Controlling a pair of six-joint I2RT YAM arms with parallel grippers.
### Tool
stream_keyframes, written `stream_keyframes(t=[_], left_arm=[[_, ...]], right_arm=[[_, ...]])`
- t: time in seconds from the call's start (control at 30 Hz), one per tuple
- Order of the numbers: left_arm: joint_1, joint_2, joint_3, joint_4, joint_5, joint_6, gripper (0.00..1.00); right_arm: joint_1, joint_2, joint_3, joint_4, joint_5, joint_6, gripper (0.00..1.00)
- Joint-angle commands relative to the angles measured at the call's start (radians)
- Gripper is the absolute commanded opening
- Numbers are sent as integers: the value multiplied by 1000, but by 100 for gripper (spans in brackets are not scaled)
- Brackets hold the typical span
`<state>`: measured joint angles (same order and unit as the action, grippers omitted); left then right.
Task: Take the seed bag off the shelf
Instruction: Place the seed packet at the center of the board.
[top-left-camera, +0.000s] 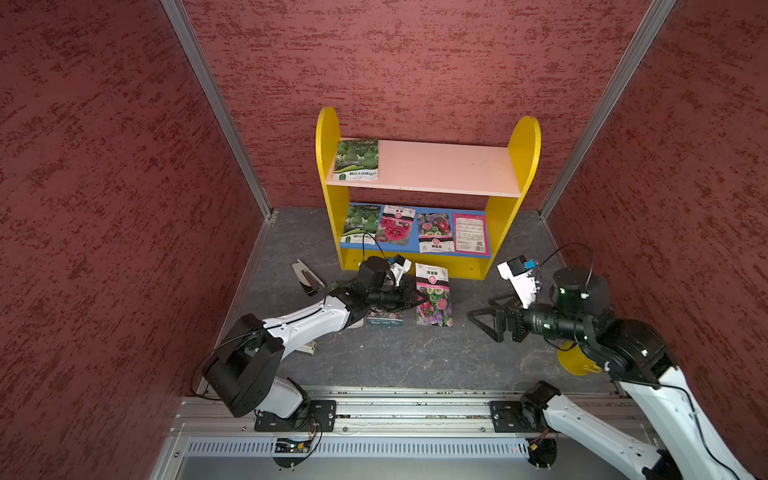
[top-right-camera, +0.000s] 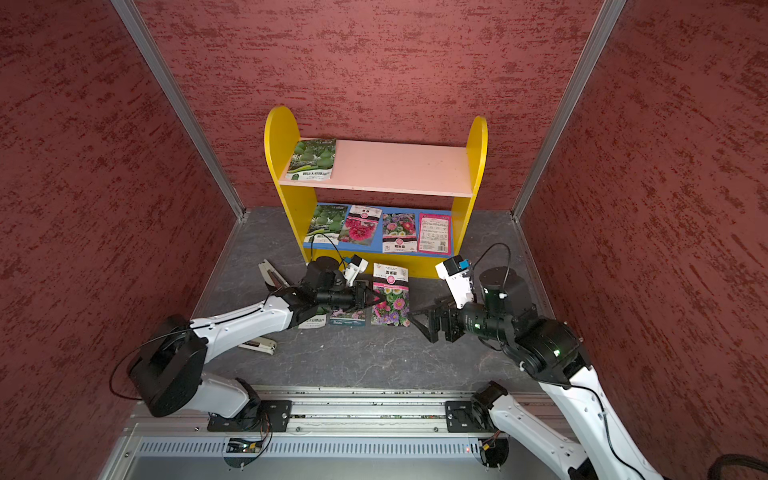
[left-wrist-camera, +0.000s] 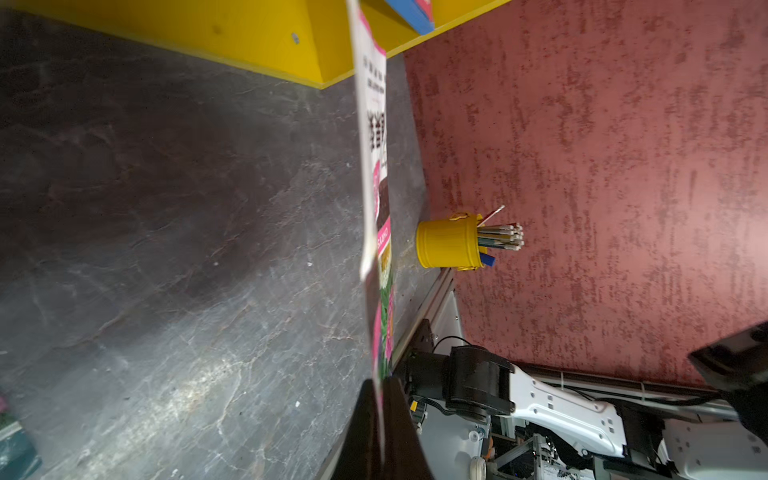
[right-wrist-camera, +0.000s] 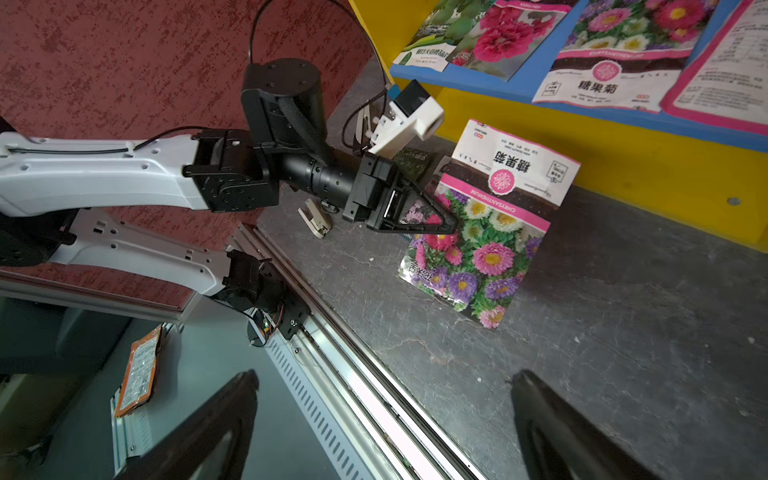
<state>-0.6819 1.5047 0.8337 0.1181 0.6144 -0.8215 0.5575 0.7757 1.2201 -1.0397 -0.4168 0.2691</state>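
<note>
My left claw (top-left-camera: 420, 296) pinches the seed bag (top-left-camera: 436, 307) edgewise; I'd lay it flat on the counter (top-left-camera: 395, 357), clear of the shelf (top-left-camera: 449, 166); right claw (right-wrist-camera: 384, 376) gapes empty.

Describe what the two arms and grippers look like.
The left arm and right arm share white shell links, black joint housings and thin black cables. The left gripper and right gripper are black with triangular jaws. A white camera mount with a blue part sits on each wrist.

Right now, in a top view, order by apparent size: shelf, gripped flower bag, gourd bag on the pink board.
1. shelf
2. gripped flower bag and gourd bag: alike, differently distant, so unranked.
</note>
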Motion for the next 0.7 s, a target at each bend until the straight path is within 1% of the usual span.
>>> stream_keyframes(t=[0.0, 0.33, 0.67], left_arm=[[-5, 54, 26, 27, -49, 17, 0], [-2, 242, 138, -84, -61, 65, 0], [2, 331, 217, -212, -84, 109, 0]], right_arm=[[5, -9, -20, -11, -7, -22, 99], [5, -15, -42, -4, 7, -23, 98], [5, -15, -47, -10, 24, -28, 99]])
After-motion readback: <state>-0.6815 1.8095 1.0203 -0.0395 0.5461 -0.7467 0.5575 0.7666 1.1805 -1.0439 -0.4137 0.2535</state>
